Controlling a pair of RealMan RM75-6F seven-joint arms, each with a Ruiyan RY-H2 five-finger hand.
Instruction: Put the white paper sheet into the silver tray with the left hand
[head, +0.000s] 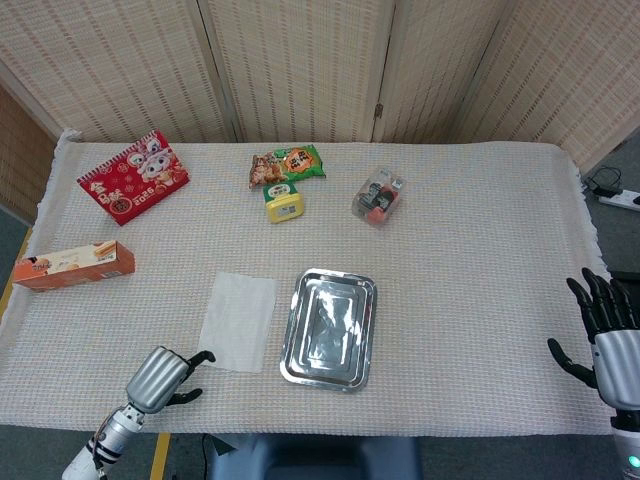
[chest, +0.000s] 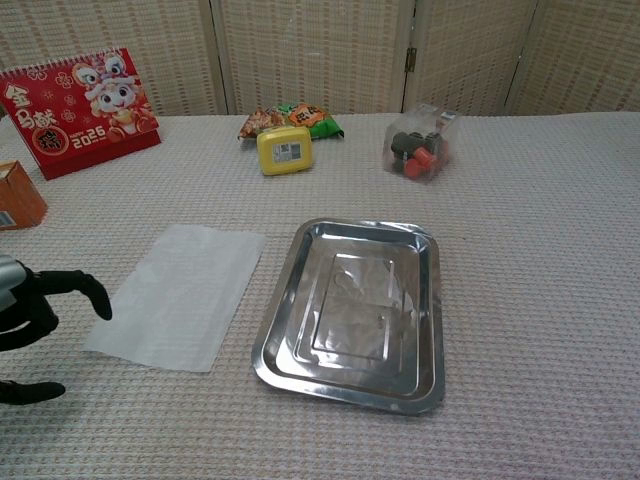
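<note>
The white paper sheet (head: 238, 321) (chest: 180, 294) lies flat on the cloth, just left of the silver tray (head: 296, 352) (chest: 280, 330), which holds nothing. My left hand (head: 165, 375) (chest: 35, 310) hovers at the table's front edge, close to the sheet's near left corner. Its fingers are apart and point toward the paper without touching it. My right hand (head: 610, 338) stays at the far right edge with fingers spread upward, holding nothing; the chest view does not show it.
A red calendar (head: 132, 177), an orange box (head: 74, 264), a snack packet (head: 287, 164), a yellow container (head: 285, 203) and a clear bag of small items (head: 379, 196) sit toward the back and left. Woven screens stand behind the table.
</note>
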